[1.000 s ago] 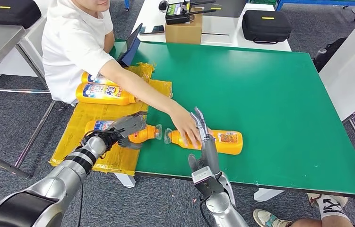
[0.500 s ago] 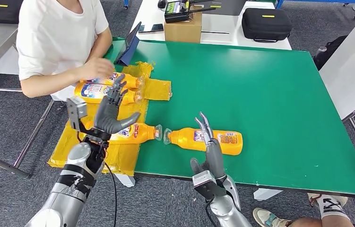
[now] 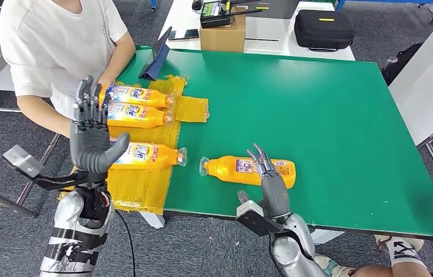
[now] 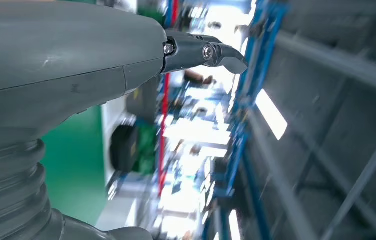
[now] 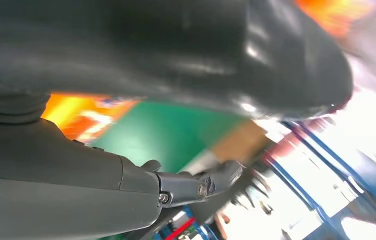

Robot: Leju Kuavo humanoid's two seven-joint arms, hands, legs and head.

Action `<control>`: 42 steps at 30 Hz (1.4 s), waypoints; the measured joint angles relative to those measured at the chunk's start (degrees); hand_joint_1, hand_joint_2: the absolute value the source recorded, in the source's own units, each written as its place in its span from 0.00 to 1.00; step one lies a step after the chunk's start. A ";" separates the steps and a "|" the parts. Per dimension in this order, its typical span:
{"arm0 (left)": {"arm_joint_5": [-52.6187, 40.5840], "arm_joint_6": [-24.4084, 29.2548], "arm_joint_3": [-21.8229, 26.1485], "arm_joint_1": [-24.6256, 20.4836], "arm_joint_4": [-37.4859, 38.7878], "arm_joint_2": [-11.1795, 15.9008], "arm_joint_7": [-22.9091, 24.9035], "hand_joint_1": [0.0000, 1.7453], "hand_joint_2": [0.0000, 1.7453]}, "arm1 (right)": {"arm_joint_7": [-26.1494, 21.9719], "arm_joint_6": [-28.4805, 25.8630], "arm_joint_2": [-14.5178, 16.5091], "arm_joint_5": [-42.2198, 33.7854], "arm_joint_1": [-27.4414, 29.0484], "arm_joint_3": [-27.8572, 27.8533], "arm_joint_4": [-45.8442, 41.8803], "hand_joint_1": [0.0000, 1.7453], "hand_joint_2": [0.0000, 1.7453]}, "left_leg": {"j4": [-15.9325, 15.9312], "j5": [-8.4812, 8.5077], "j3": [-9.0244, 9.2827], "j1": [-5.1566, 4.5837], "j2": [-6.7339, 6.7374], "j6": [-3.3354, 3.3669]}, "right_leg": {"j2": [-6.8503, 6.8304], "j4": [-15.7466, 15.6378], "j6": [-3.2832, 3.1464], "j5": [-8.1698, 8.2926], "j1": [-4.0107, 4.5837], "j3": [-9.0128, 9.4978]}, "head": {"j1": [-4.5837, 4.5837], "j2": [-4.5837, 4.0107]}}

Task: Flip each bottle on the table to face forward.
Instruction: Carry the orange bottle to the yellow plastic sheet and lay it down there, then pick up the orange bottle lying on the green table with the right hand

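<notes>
**4 bottles down, 1 on bare green, both hands empty**

The green table (image 3: 329,104) spans the head view from 9 to 3 o'clock, with a yellow sheet (image 3: 145,184) taped over its edge at 9 o'clock. A person in a white shirt (image 3: 52,46) stands at 11 o'clock behind it.

The left hand (image 3: 91,138) is raised upright at 9 o'clock, palm forward, fingers close together, thumb out and holding nothing. The right hand (image 3: 271,184) sits low at 6 o'clock, fingers straight and slightly apart, also empty, its tips just beside the lone bottle (image 3: 248,171).

That orange bottle lies on its side on the bare green near 6 o'clock, clear cap toward 9 o'clock, label up. 3 more orange bottles (image 3: 139,115) lie in a row on the sheet at 9 to 10 o'clock, caps toward 3 o'clock.

Handling, as a judgement: moulded plastic, fairly stiff but squeezable, smooth and probably slippery, and round enough to roll. If full it will be moderately heavy. The broad middle of the body, across the label, looks the safest hold; the narrow neck would twist loose.

The left hand covers the base of the nearest sheet bottle. Fill level cannot be told. Both wrist views are blurred; the right wrist view gives just orange and green smears behind the hand's cover.
</notes>
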 joint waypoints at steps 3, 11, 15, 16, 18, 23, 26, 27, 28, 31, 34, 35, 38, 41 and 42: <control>-1.51 2.35 0.97 2.03 -4.11 -0.45 -0.47 0.00 1.00 | 4.16 0.42 -1.75 6.02 -3.10 -1.17 4.77 0.00 1.00 | 0.00 0.00 -0.03 -0.01 -0.07 0.01 | -0.02 -0.01 0.00 0.00 -0.01 -0.01 | 0.01 0.00; -5.79 4.33 0.38 4.03 -7.42 -0.77 -1.27 0.00 1.00 | 7.58 1.93 -3.61 12.95 -12.97 -2.14 17.64 0.00 1.00 | 0.02 0.04 -0.02 -0.02 -0.06 0.03 | -0.01 -0.01 0.03 0.03 0.00 -0.01 | 0.00 -0.01; -7.49 5.03 -0.50 4.06 -7.43 -0.79 -1.53 0.00 1.00 | 8.97 3.20 -3.79 15.21 -16.57 -2.06 22.73 0.00 1.00 | 0.02 0.04 -0.02 -0.01 -0.05 0.03 | -0.01 0.00 0.03 0.03 0.00 -0.02 | 0.01 0.00; -7.69 5.18 -0.75 4.05 -7.38 -0.79 -1.53 0.00 1.00 | 9.37 3.23 -3.81 15.98 -17.51 -1.98 24.10 0.00 1.00 | 0.02 0.04 -0.02 -0.01 -0.05 0.03 | -0.01 0.00 0.03 0.03 0.00 -0.02 | 0.01 0.00; -7.87 5.33 -1.12 4.04 -7.24 -0.79 -1.53 0.00 1.00 | 10.00 3.17 -3.85 17.24 -19.13 -1.78 26.49 0.00 1.00 | 0.02 0.04 -0.03 -0.01 -0.06 0.03 | -0.01 0.00 0.03 0.03 0.00 -0.02 | 0.01 0.00; -7.89 5.34 -1.41 4.05 -6.93 -0.79 -1.53 0.00 1.00 | 10.47 4.36 -3.84 17.81 -21.50 -1.35 30.36 0.00 1.00 | 0.02 0.04 -0.03 -0.02 -0.06 0.03 | -0.01 -0.01 0.03 0.03 -0.01 -0.02 | 0.01 -0.01; -7.44 5.25 -1.50 4.08 -6.63 -0.78 -1.35 0.00 1.00 | 10.90 7.46 -3.84 17.21 -22.58 -1.16 32.23 0.00 1.00 | 0.02 0.04 -0.03 -0.02 -0.06 0.03 | -0.01 -0.01 0.03 0.03 -0.01 -0.01 | 0.01 -0.01; -7.18 5.19 -1.54 4.08 -6.49 -0.78 -1.25 0.00 1.00 | 11.00 8.65 -3.84 16.93 -22.95 -1.10 32.84 0.00 1.00 | 0.02 0.04 -0.02 -0.02 -0.06 0.03 | -0.01 -0.01 0.03 0.03 0.00 -0.01 | 0.01 -0.01; -7.03 5.12 -1.58 4.10 -6.35 -0.77 -1.16 0.00 1.00 | 11.06 9.64 -3.85 16.71 -23.29 -1.05 33.41 0.00 1.00 | 0.02 0.04 -0.02 -0.02 -0.06 0.03 | -0.01 -0.01 0.03 0.03 0.00 -0.01 | 0.01 -0.01; -6.81 4.96 -1.66 4.14 -5.98 -0.77 -1.09 0.00 1.00 | 11.06 11.03 -3.86 16.55 -24.10 -0.85 34.63 0.00 1.00 | 0.02 0.04 -0.01 -0.02 -0.06 0.03 | -0.01 -0.01 0.03 0.03 0.00 -0.01 | 0.01 -0.01; -6.82 4.85 -1.75 4.17 -5.80 -0.76 -1.09 0.00 1.00 | 11.05 12.16 -3.93 16.28 -24.92 -0.56 35.68 0.00 1.00 | 0.02 0.04 0.00 -0.02 -0.05 0.03 | -0.01 -0.01 0.03 0.03 0.00 -0.01 | 0.01 -0.01; -6.86 4.82 -1.81 4.20 -5.78 -0.75 -1.10 0.00 1.00 | 11.06 12.84 -3.99 16.16 -25.26 -0.38 36.07 0.00 1.00 | 0.02 0.04 0.01 -0.02 -0.05 0.03 | -0.01 -0.01 0.03 0.03 0.00 0.00 | 0.00 0.00; -6.96 4.77 -2.09 4.27 -5.75 -0.65 -1.11 0.00 1.00 | 11.63 16.53 -4.27 16.03 -26.82 0.52 37.34 0.00 1.00 | 0.02 0.03 0.08 -0.02 0.00 0.03 | 0.00 -0.02 0.03 0.03 0.00 0.04 | 0.00 0.00; -6.97 4.72 -2.32 4.25 -5.45 -0.60 -1.14 0.00 1.00 | 12.31 21.37 -4.68 16.50 -29.10 2.05 38.89 0.66 1.00 | 0.02 0.02 0.22 -0.02 0.03 0.04 | 0.01 -0.05 0.03 0.03 0.00 0.15 | 0.01 0.00; -6.97 4.69 -2.38 4.24 -5.28 -0.60 -1.16 0.00 1.00 | 12.32 22.55 -4.85 16.72 -29.72 2.57 39.34 0.89 1.00 | 0.02 0.02 0.26 -0.02 0.02 0.04 | 0.01 -0.05 0.02 0.03 0.00 0.19 | 0.01 0.00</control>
